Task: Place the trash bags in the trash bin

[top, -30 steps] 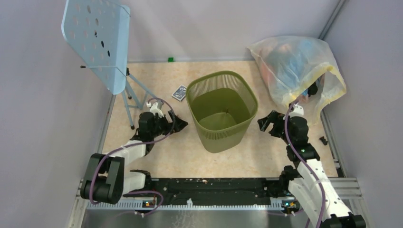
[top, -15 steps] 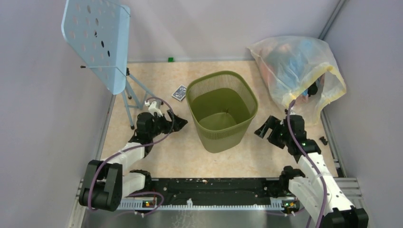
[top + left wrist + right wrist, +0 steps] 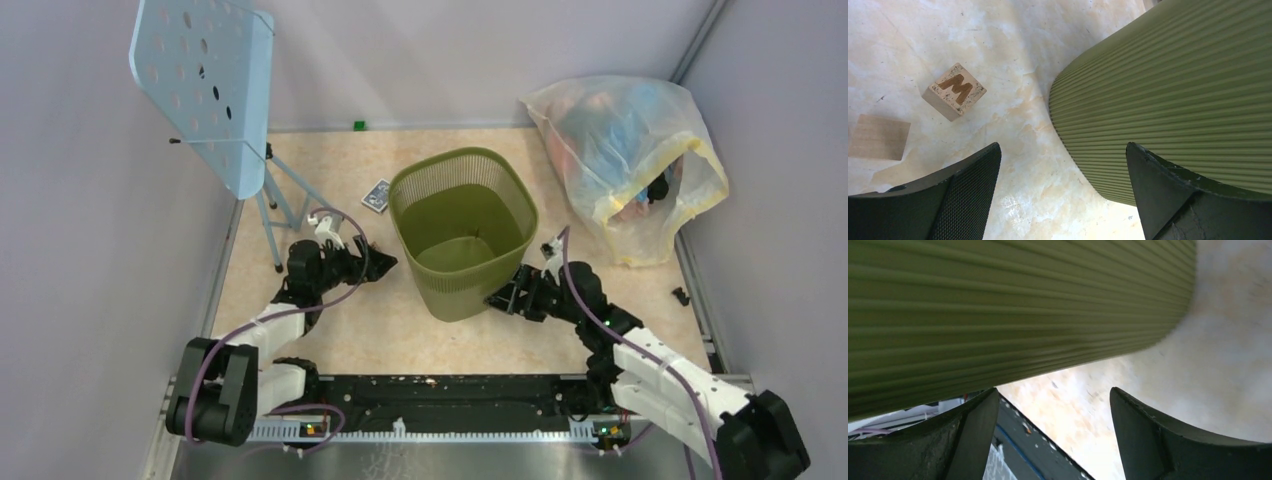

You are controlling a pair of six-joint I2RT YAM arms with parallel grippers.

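Though upright, olive latticed trash bin (image 3: 466,296)

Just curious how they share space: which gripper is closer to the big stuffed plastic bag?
Right. The right gripper sits right of the bin, the stuffed bag farther back on that side. The left gripper is left of the bin, which stands between it and the bag.
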